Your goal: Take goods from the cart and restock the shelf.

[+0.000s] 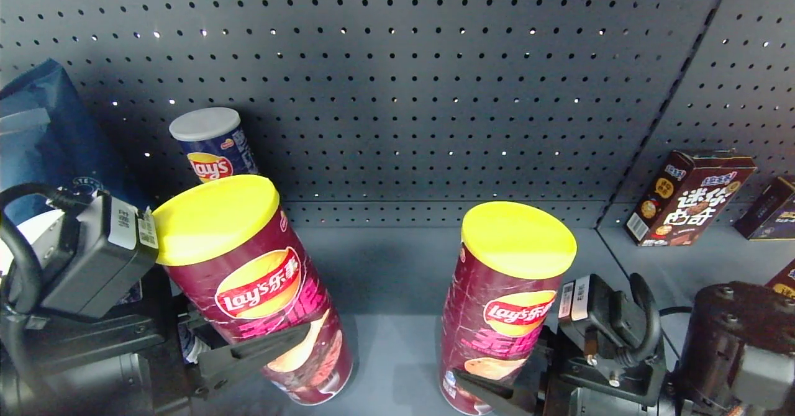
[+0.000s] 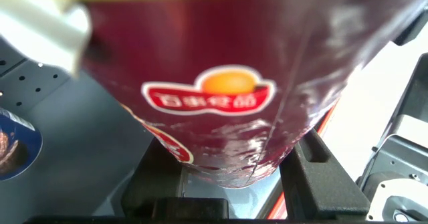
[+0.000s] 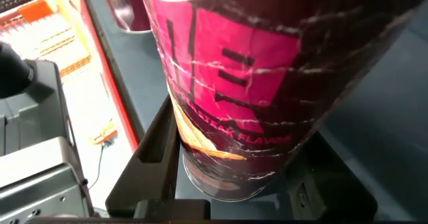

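Left gripper (image 2: 234, 174): clamping left can (image 1: 248, 267), blue can (image 1: 214, 149) standing just behind.
Right gripper (image 3: 234, 164): clamping right can (image 1: 503, 298).
Room: shelf (image 1: 397, 267) lying open between cans.

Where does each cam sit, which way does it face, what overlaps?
Head: on the head, facing forward-down at the shelf; left end effector on left can, right end effector on right can.
Left wrist: on that wrist, facing along its fingers at the left can.
Right wrist: likewise, fingers flanking the right can.
Shared: head and each wrist see that arm's can.
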Available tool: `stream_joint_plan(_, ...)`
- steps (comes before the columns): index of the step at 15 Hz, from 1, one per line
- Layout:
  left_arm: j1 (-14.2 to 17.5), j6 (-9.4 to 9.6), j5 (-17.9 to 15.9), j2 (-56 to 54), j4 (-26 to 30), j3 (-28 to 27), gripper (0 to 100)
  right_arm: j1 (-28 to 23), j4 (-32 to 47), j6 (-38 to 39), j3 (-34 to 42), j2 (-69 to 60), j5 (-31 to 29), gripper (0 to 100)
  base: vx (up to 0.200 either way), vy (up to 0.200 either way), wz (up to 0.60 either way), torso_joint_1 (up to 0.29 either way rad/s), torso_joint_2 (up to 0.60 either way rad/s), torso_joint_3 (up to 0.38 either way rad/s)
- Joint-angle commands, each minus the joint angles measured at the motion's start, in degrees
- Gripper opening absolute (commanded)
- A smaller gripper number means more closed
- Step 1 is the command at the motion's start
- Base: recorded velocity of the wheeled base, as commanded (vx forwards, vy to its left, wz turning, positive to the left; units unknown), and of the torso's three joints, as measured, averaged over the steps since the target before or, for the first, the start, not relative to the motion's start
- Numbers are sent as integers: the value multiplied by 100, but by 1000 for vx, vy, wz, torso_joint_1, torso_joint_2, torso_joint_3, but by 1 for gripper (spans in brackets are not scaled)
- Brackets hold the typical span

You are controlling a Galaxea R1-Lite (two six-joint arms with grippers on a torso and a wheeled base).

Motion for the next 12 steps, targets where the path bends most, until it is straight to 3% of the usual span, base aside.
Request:
stream_joint_plan(1, 1, 1, 28, 12, -2, -7, 0, 6, -2, -10, 36, 44, 3, 0, 0, 0, 0, 0, 0, 0)
stream_joint_plan(8, 1, 1, 19, 30, -2, -7, 0, -11, -11, -19, -17, 211, 3, 0, 0, 0, 0, 0, 0, 0)
stream_joint_plan(9, 1, 1, 19, 30, -10, 2, 0, -11, -11, -19, 1, 229, 3, 100, 0, 0, 0, 0, 0, 0)
stream_joint_plan(12, 1, 1, 19, 21, -10, 10, 0, -11, -11, -36, 36, 202, -58, 100, 0, 0, 0, 0, 0, 0)
